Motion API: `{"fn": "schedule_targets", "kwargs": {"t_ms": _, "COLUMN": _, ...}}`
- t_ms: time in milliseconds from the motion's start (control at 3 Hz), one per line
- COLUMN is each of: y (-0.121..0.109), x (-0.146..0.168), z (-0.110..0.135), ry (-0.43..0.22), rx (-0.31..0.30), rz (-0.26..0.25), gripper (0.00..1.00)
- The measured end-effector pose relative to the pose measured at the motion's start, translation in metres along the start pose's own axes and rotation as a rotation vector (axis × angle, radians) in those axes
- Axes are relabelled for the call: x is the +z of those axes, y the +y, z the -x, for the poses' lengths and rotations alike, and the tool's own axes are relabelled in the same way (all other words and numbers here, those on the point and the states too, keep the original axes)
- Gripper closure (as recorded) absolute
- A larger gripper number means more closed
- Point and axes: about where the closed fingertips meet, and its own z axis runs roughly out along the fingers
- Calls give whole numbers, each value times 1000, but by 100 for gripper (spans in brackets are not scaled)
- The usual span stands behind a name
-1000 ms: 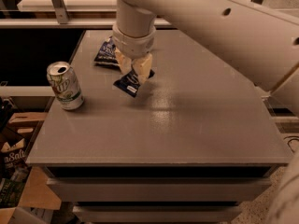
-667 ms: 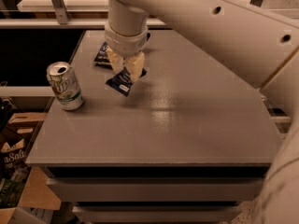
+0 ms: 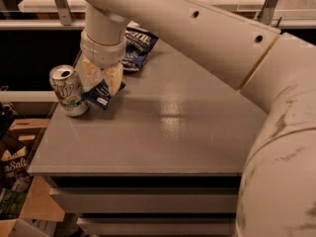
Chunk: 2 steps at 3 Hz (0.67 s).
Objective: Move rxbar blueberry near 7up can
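7up can [image 3: 69, 90]: green-white label, logo partly read, silver top, stood near left edge of table [image 3: 173, 132]. Rxbar blueberry [image 3: 100, 96]: dark navy wrapper, white patch, lettering unreadable, held tilted, pinched by gripper [image 3: 102, 85], just right of can. Chip bag [image 3: 136, 46] lain behind, white lettering. Bare grey surface seen rightward.

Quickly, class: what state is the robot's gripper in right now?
Gripper: fingers shut on the rxbar blueberry, held close beside the 7up can.
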Motion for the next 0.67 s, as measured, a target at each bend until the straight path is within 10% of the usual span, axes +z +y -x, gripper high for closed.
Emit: {"fn": "schedule_targets", "kwargs": {"t_ms": 667, "y": -19, "x": 14, "z": 14, "ry": -53, "rx": -33, "rz": -7, "gripper": 82}}
